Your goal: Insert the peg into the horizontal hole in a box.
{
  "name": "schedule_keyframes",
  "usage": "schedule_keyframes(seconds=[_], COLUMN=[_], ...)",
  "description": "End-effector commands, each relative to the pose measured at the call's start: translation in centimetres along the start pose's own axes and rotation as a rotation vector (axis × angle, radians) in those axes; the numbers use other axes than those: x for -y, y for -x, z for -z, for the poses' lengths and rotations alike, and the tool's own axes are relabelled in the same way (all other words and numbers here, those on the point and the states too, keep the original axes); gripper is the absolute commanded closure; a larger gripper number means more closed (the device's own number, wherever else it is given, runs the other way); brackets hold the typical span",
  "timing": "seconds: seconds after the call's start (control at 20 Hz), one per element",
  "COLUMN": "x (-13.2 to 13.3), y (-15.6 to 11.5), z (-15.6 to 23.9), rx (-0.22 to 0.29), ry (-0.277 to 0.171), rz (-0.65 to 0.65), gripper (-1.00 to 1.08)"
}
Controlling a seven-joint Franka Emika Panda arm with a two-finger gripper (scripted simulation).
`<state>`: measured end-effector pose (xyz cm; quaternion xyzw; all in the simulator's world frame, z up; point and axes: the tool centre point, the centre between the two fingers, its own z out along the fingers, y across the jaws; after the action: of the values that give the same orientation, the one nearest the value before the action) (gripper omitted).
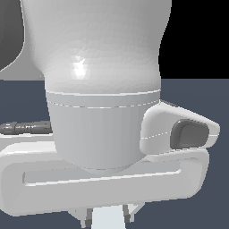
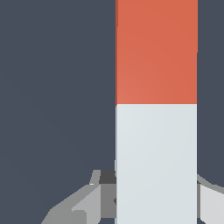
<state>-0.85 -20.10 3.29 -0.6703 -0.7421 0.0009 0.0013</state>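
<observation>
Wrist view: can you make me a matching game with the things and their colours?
Things:
1. peg, far half
2. peg, near half
3. floor
4. fingers

Colours:
A. grey
B. orange-red
C. dark blue-grey
D. white

Pairs: 1-B, 2-D, 3-C, 4-A
</observation>
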Motion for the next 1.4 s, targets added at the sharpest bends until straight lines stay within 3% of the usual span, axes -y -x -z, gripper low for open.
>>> schedule_keyframes(seconds=[0.0, 0.85, 1.1, 1.35], x=[-1.2, -9.3, -10.8, -11.6], y=[-2.9, -25.3, -29.5, -31.5], z=[0.9, 6.4, 7.4, 7.9], rx=[0.001, 0.002, 0.001, 0.001], ry=[0.003, 0.003, 0.003, 0.003], rz=[0.012, 0.091, 0.105, 0.113], gripper=[1.08, 1.08, 1.08, 1.08])
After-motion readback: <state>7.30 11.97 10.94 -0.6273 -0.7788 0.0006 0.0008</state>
